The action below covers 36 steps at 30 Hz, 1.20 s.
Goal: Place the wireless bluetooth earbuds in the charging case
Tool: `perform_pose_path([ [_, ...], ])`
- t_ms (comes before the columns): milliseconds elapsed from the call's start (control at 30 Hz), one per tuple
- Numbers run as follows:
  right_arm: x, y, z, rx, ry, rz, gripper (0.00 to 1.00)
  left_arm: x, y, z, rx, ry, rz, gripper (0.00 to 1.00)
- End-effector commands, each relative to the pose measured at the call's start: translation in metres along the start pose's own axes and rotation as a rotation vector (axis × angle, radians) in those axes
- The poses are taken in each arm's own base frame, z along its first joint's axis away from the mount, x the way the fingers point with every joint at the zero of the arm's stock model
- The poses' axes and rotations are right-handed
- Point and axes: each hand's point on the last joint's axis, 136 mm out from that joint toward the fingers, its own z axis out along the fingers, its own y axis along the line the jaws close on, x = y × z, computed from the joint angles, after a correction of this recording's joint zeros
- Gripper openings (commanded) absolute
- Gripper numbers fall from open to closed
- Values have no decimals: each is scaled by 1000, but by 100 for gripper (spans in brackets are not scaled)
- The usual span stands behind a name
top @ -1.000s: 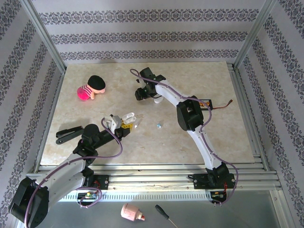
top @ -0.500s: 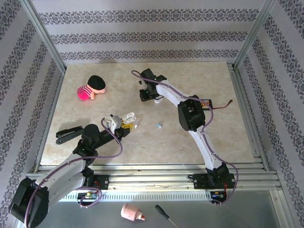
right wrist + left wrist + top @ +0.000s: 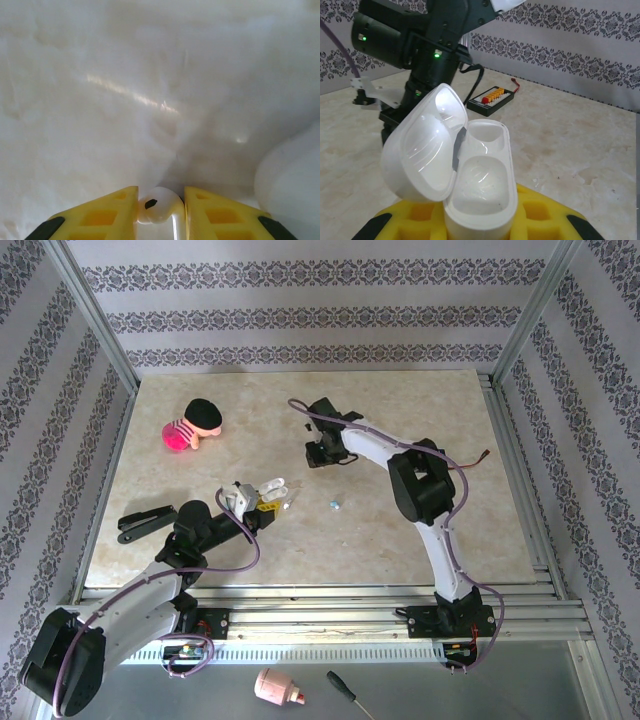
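Reaching for 1 earbud (image 3: 157, 210), prob.; holding 1 open case (image 3: 481, 192)

No text, brand, number or sign is legible in any view. Any print on the small black board (image 3: 491, 96) lying on the desk (image 3: 580, 130) is too small to tell.

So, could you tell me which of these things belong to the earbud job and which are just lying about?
Job: open charging case in the left gripper; white earbud at the right gripper; pale blue earbud on the table.
Lying about: plush toy; connector board; screwdriver.
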Motion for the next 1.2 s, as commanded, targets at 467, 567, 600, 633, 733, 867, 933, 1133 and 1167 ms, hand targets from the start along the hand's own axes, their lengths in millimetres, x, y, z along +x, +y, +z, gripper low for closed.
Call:
perform_pose_path([
  [467, 90, -10, -38, 46, 68, 37, 35, -9, -6, 4, 35, -39, 45, 7],
  [567, 90, -7, -43, 30, 71, -1, 44, -9, -5, 4, 36, -39, 44, 7],
  [600, 90, -4, -47, 13, 75, -27, 48, -10, -5, 5, 36, -38, 43, 7],
  [633, 90, -4, -51, 4, 77, -50, 50, -10, -5, 5, 34, -37, 39, 7],
  [733, 90, 2, -62, -58, 89, -129, 59, -10, -4, 5, 31, -35, 37, 7],
  [867, 90, 6, -71, -158, 108, -167, 60, -9, -4, 4, 30, -34, 37, 7],
  [933, 89, 10, -74, -243, 128, -194, 57, -9, -4, 4, 31, -34, 36, 7],
  [1133, 80, 2, -72, -315, 154, -279, 50, -11, -7, 6, 53, -29, 30, 7],
  [1167, 76, 0, -71, -316, 149, -285, 49, -11, -9, 7, 63, -25, 29, 7],
])
